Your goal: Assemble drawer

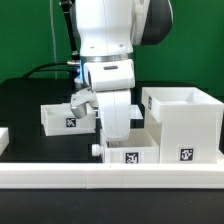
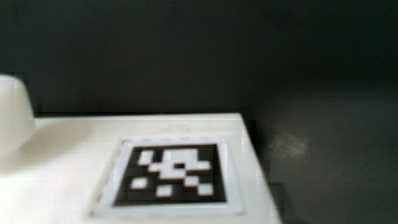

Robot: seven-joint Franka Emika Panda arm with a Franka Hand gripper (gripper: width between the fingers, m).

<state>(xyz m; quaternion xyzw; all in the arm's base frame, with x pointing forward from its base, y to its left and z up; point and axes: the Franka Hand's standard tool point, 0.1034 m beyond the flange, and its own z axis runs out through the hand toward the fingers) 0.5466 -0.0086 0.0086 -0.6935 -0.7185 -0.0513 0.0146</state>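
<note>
The end effector [image 1: 116,138] hangs low at the left wall of the front one of two small matte white plastic open-top trays: the left tray [image 1: 60,117] and the front tray [image 1: 135,153], which sits beside the long low white rail [image 1: 50,178]. The large white open-fronted plastic case [image 1: 185,125] stands at the exterior view's right on the black surface [image 1: 30,95]. Its fingers are hidden, so I cannot tell if they are spread or pinching. Best play, I'd say: square up on one tray wall, grip firmly, no tilting.

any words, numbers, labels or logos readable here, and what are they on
No words, numbers or brand marks can be read in either view.
On the case: a black-and-white square tag, pattern only, no text.
On the middle tray: the same kind of mark, no text.
On the tray at the exterior view's left: the same.
Wrist view: a blurred pattern square on a white surface, no characters.
</note>
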